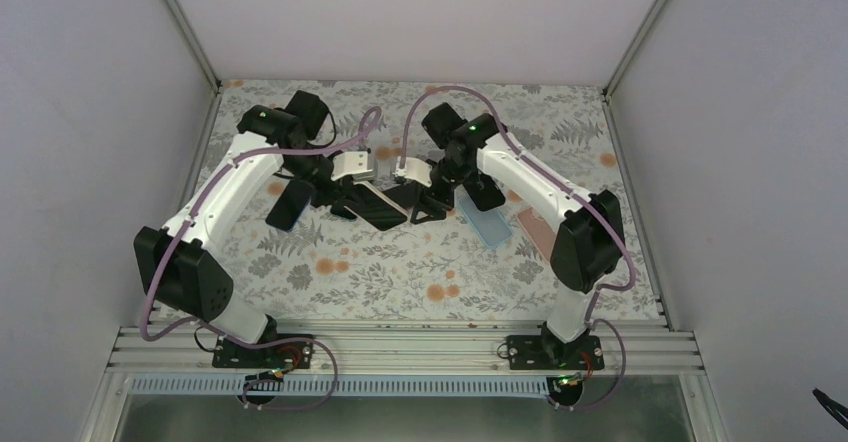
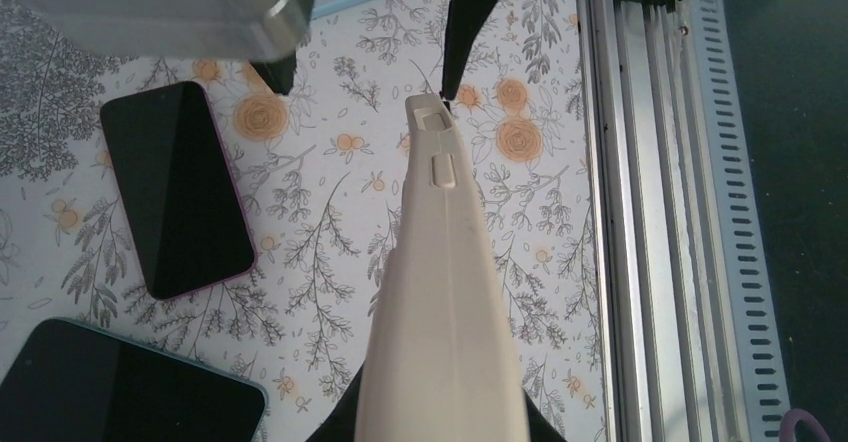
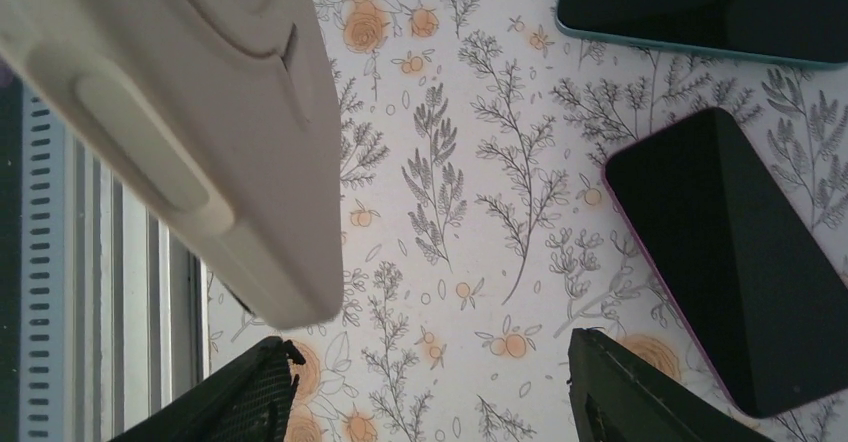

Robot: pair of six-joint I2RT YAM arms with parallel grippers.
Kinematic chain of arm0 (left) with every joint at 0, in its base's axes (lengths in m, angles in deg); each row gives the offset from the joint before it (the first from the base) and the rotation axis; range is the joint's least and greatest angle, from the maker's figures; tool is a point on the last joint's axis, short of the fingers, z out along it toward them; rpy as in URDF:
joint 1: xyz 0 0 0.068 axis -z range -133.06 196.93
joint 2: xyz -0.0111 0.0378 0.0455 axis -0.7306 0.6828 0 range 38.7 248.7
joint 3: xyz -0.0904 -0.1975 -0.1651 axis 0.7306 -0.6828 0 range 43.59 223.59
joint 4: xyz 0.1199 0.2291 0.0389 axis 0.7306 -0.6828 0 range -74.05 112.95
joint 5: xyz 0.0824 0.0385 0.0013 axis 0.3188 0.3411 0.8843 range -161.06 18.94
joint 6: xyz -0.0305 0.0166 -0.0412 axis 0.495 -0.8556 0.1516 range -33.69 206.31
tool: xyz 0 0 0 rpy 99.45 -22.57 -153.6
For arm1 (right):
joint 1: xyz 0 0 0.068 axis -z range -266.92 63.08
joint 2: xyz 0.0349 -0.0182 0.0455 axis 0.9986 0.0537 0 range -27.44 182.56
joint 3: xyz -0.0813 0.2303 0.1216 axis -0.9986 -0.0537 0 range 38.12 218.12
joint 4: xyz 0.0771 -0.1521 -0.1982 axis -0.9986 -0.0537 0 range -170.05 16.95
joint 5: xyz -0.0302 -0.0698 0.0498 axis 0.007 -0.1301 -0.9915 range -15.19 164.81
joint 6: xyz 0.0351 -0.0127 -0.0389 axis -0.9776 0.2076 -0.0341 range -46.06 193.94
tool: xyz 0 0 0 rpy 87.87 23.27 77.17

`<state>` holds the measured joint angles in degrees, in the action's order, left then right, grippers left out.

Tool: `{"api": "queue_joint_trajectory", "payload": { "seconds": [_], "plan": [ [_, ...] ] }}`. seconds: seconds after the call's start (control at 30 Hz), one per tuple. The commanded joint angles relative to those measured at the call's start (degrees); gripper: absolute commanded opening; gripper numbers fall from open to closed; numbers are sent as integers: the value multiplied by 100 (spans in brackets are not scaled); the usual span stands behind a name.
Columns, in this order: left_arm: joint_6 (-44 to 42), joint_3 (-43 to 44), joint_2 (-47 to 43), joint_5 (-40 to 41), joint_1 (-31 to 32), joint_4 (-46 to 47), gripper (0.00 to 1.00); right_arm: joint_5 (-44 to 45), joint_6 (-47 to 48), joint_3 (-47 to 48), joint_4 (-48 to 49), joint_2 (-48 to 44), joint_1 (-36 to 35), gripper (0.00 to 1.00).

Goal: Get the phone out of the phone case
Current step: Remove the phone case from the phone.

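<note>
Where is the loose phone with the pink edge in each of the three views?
Top external: the pink-edged phone lies near the middle of the picture.
Left wrist: the phone is upper left, screen up.
Right wrist: the phone is at the right side.
Shared landmark: the aluminium rail, bottom in top external, right in left wrist, left in right wrist.

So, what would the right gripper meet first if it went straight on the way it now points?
Most likely the tablecloth: the open right gripper looks down on a patch between the cream case and the pink-edged phone. The case may sit nearer; depth is unclear.
</note>
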<state>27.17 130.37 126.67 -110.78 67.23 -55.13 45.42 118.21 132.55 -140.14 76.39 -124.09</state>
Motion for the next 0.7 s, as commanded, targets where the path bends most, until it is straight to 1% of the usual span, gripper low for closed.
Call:
{"api": "queue_joint_trajectory", "payload": {
  "seconds": [0.0, 0.43, 0.57, 0.67],
  "plan": [
    [-97, 225, -34, -473, -13, 30, 2, -247, -144, -24, 256, 70, -89, 67],
    [-124, 175, -113, -539, -8, 18, 2, -79, -248, 158, 545, 198, -16, 64],
    [-162, 146, -123, -749, -8, 17, 2, 4, -412, 299, 769, 259, 37, 63],
    [-247, 125, -165, -1102, 13, 21, 2, 197, -621, 377, 1124, 276, 107, 63]
  ]
}}
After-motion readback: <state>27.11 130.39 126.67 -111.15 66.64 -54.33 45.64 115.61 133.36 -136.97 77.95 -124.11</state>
